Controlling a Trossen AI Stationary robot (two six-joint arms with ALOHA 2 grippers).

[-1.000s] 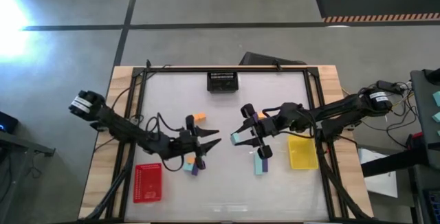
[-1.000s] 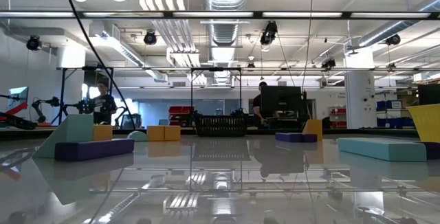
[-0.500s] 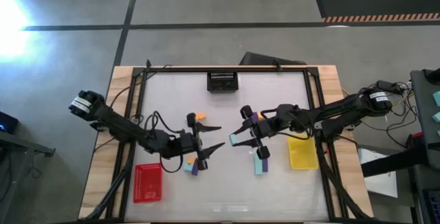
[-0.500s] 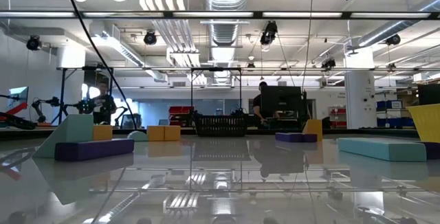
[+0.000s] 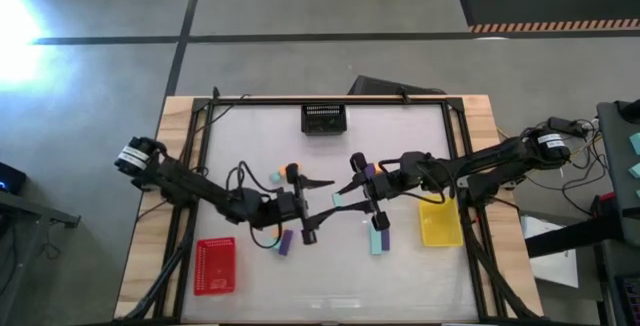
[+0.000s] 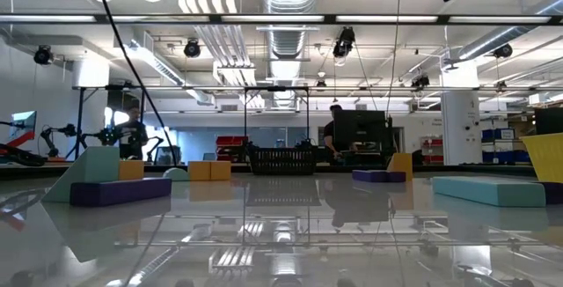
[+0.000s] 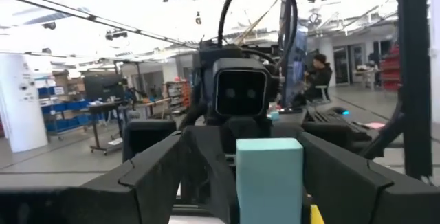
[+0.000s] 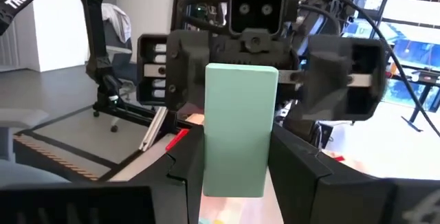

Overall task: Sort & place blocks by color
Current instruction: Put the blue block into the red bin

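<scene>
From above, the left arm's dark two-finger gripper (image 5: pixel 324 207) reached in to the middle of the white table (image 5: pixel 400 276), its fingers spread wide and holding nothing. They stood to either side of a small mint-green rectangular block (image 5: pixel 339 200), which the right arm's dark gripper (image 5: pixel 351 198) had clamped between its half-closed fingers, raised off the table. Other blocks lay around them: an orange cube (image 5: pixel 292 171) and a teal piece (image 5: pixel 275 176) behind the left gripper, a purple bar (image 5: pixel 284 242) near a red perforated plastic tray (image 5: pixel 215 266), and a purple block (image 5: pixel 380 222) touching a teal bar (image 5: pixel 377 242) just beside a yellow flat tray (image 5: pixel 440 222). A black wire basket (image 5: pixel 323 118) sat at the far edge. At table height the grippers were above the frame; a teal wedge (image 6: pixel 88 167) rested against a long purple bar (image 6: pixel 119 190), two orange cubes (image 6: pixel 211 171) stood near the basket (image 6: pixel 281 159), and a flat purple block (image 6: pixel 380 176) and a long teal bar (image 6: pixel 488 190) lay to the other side, with a person (image 6: pixel 334 133) at a monitor in the room behind. In the left wrist view the mint block (image 7: pixel 269 176) stood upright between that gripper's parted fingers (image 7: pixel 148 176), not touching them, with the right arm's wrist camera facing from behind it. In the right wrist view the same block (image 8: pixel 239 131) was pinched upright between the right fingers (image 8: pixel 302 176), the left gripper's body close behind it.
</scene>
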